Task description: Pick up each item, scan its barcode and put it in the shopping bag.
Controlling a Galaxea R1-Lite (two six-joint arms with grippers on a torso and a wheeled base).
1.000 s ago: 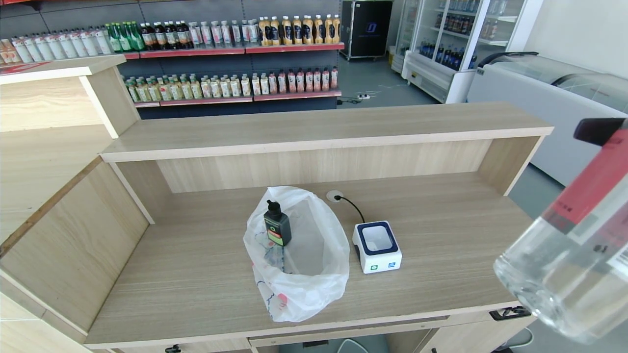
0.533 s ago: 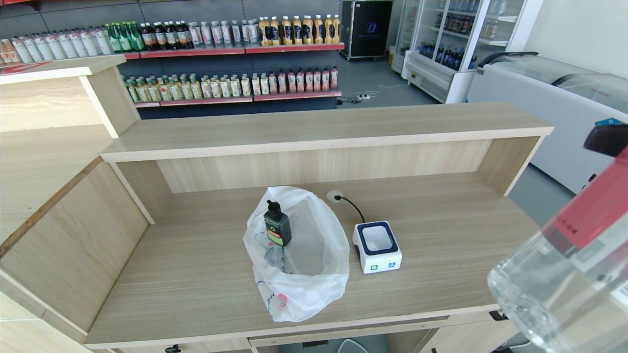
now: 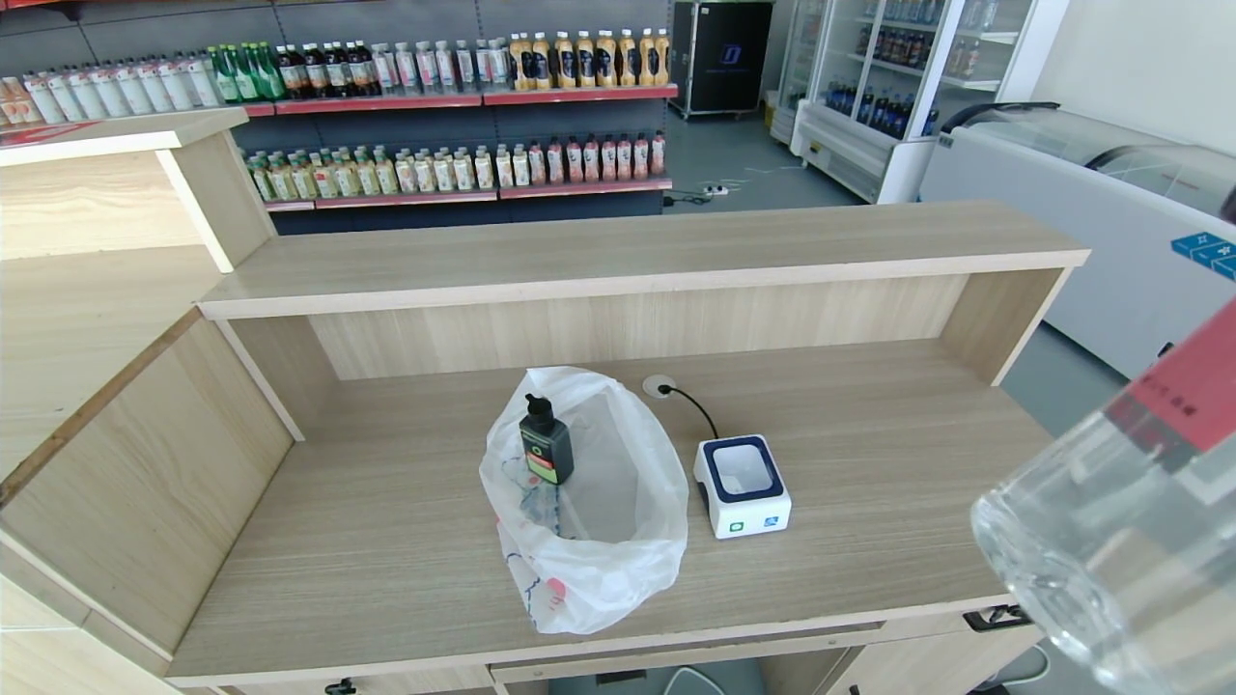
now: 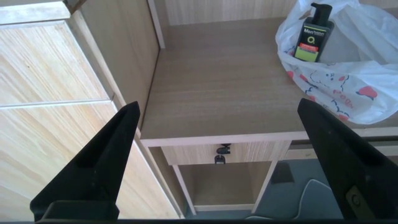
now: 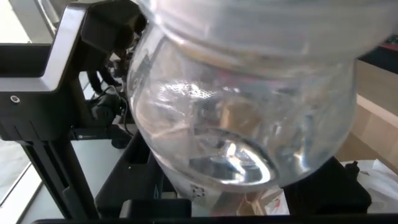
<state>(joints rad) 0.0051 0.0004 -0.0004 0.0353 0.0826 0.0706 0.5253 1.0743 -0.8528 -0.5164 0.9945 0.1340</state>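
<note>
The shopping bag (image 3: 618, 541) and scanner (image 3: 742, 487) sit at the centre of the desk (image 3: 869, 454), drink shelves (image 3: 435, 97) behind. Left pincer (image 4: 217, 106) spread, right pincer (image 5: 211, 112) pinching clear bottle (image 3: 1120, 541).

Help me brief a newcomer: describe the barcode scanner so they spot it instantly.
On the lower surface of the wooden counter, right of the white plastic bag, sits the scanner. It is the small white box with a dark blue frame around its top window and a black cable behind.

Labels on the dark bottle (image 3: 546, 449) and clear bottle (image 3: 1110, 541) are too small to read
</note>
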